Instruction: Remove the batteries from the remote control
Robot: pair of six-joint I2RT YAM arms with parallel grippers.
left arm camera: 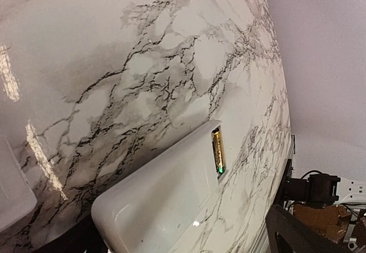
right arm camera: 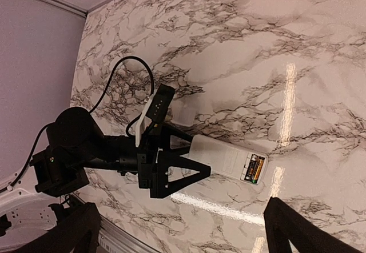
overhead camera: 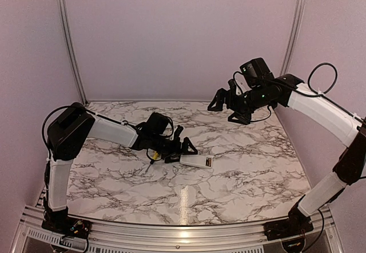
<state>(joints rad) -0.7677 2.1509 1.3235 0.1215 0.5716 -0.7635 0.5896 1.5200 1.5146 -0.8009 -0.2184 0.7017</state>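
Observation:
The white remote control (overhead camera: 196, 161) lies flat on the marble table with its battery recess facing up. Two batteries (right arm camera: 254, 168) sit side by side in the recess, one dark and one gold. The gold battery (left arm camera: 218, 150) also shows in the left wrist view. My left gripper (overhead camera: 184, 150) is low on the table and open, its fingers (right arm camera: 189, 176) straddling the end of the remote (right arm camera: 220, 157) opposite the recess. My right gripper (overhead camera: 229, 108) is open and empty, held high above the table's far right.
A yellow-handled screwdriver (overhead camera: 152, 157) lies beside the left wrist. A small pale flat piece (right arm camera: 184, 111) lies on the table next to the left gripper. Pink walls enclose the table on three sides.

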